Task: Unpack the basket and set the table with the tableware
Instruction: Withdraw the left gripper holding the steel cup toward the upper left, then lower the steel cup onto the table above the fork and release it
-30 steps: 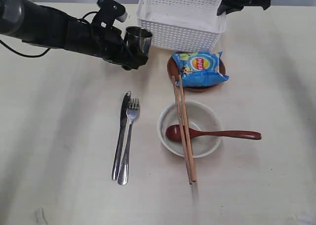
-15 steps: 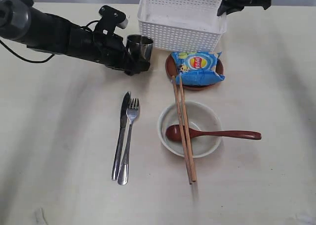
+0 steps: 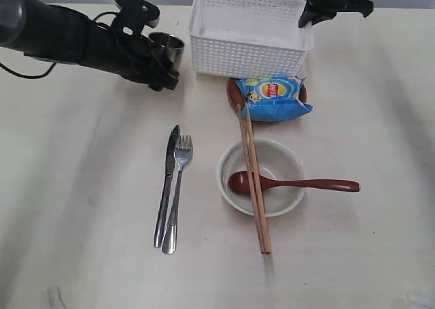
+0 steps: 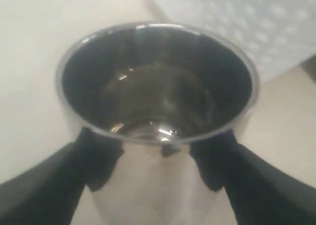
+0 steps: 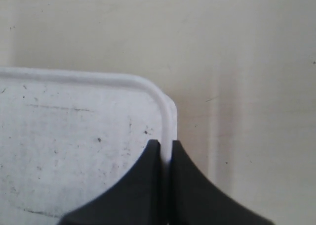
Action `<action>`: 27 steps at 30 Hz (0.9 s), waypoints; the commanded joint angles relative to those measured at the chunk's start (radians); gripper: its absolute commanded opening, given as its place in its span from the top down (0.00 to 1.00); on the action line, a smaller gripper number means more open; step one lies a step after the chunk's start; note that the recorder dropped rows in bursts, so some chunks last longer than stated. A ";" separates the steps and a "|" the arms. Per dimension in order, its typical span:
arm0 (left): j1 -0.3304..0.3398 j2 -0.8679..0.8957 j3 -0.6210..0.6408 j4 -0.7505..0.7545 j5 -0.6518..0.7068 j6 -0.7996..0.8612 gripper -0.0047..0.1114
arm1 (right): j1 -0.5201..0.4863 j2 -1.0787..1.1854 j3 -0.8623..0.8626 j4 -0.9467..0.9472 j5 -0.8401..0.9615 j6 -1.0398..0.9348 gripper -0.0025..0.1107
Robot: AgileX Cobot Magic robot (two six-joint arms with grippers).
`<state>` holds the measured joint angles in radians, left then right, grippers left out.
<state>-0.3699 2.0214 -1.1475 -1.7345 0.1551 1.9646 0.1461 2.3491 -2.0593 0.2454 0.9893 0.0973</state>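
My left gripper (image 3: 163, 63) is shut on the small steel cup (image 3: 166, 46), holding it above the table (image 3: 81, 187) just left of the white basket (image 3: 248, 30). In the left wrist view the black fingers (image 4: 98, 158) clamp both sides of the cup (image 4: 158, 86). My right gripper (image 3: 307, 15) is shut on the basket's far right rim (image 5: 170, 118). Knife (image 3: 166, 183) and fork (image 3: 178, 187) lie side by side. Bowl (image 3: 228, 156) holds the wooden spoon (image 3: 319, 184), with chopsticks (image 3: 255, 187) across it. The brown plate (image 3: 234, 95) lies under the bag.
A blue chip bag (image 3: 275, 95) lies on the plate, right in front of the basket. The basket's inside looks bare in the right wrist view. The left arm's black body stretches across the back left of the table.
The left arm has carried the cup to the left and farther back, away from the plate. The basket has shifted slightly toward the plate. The right gripper keeps its hold on the rim.
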 commanded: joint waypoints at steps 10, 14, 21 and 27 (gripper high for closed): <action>-0.012 -0.322 0.120 1.111 -0.520 -1.340 0.96 | -0.004 0.008 0.002 -0.006 0.055 -0.025 0.98; -0.003 -0.372 0.277 1.589 -0.736 -1.952 0.96 | -0.004 0.008 0.002 -0.006 0.055 -0.034 0.98; -0.001 -0.256 0.425 1.827 -1.057 -2.194 0.96 | -0.004 0.008 0.002 -0.002 0.073 -0.034 0.98; -0.003 -0.110 0.398 2.007 -1.122 -2.194 0.96 | -0.004 0.008 0.002 -0.001 0.070 -0.034 0.98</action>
<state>-0.3719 1.8622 -0.7310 0.2186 -0.9034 -0.2172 0.1461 2.3491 -2.0600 0.2473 1.0327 0.0783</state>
